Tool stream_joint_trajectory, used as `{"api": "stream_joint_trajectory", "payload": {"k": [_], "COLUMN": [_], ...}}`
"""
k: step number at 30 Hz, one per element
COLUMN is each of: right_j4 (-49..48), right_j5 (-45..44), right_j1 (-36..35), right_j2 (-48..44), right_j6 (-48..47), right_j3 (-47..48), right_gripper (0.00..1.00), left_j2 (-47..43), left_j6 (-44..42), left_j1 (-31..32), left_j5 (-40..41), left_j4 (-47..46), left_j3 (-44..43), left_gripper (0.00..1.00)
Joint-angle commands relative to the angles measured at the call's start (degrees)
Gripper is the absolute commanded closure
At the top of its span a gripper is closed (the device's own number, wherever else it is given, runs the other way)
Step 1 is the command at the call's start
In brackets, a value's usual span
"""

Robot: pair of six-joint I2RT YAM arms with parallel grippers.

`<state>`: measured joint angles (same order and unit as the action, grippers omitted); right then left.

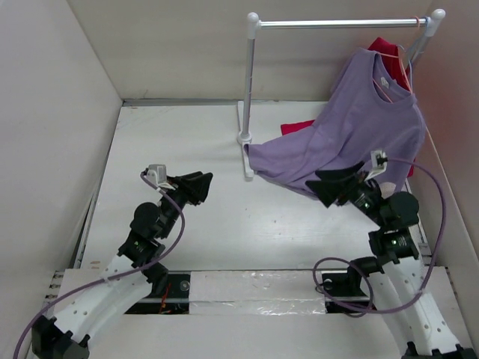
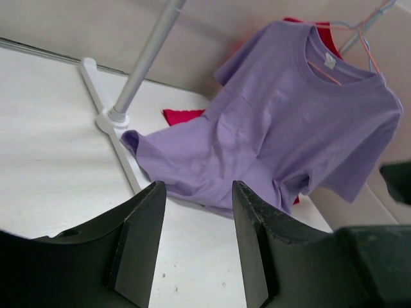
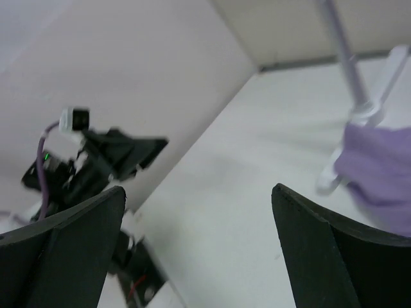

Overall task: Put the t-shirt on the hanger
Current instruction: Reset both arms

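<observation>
While both arms hang over it, table (image 1: 209, 149): white, rail stand (image 1: 248, 82) at back right.
T-shirt (image 1: 352, 127): lavender, on the hanger (image 2: 325, 74) at the rail's right end, hem trailing onto the table.
Red t-shirt (image 1: 388, 47): behind it.
Hanger: pink wire, through the neck.
Left gripper (image 2: 196, 192): fingers apart, empty, well left of the shirt.
Right gripper (image 3: 198, 192): spread wide, empty, near the hem.

Lavender t-shirt (image 1: 352, 127) hangs askew on pink hanger (image 2: 324, 73), hem seemingly touching table (image 1: 187, 149).
</observation>
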<state>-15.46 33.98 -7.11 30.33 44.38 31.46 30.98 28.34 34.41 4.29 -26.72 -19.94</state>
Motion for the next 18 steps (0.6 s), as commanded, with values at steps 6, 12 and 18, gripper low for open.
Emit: {"api": "stream_joint_trajectory", "payload": {"k": [6,12,18], "right_j4": [17.2,21.1,18.7], "right_j5": [-2.3,-6.2,-3.7], "right_j1": [-12.4,-14.0,-14.5], "right_j2": [-22.7,-30.0,-29.0], "right_j6": [-5.7,-6.1,-5.9], "right_j3": [-2.0,-5.8,-8.8], "right_gripper": [0.00,0.00,0.00], "left_j2": [-18.4,-32.5,-31.6], "left_j6": [4.8,8.9,10.7], "left_j1": [0.0,0.0,0.0], "left_j5": [4.1,6.7,6.8], "left_j4": [7.6,26.5,31.2], "left_j3": [5.1,2.9,0.1], "left_gripper": [0.60,0.57,0.54]}}
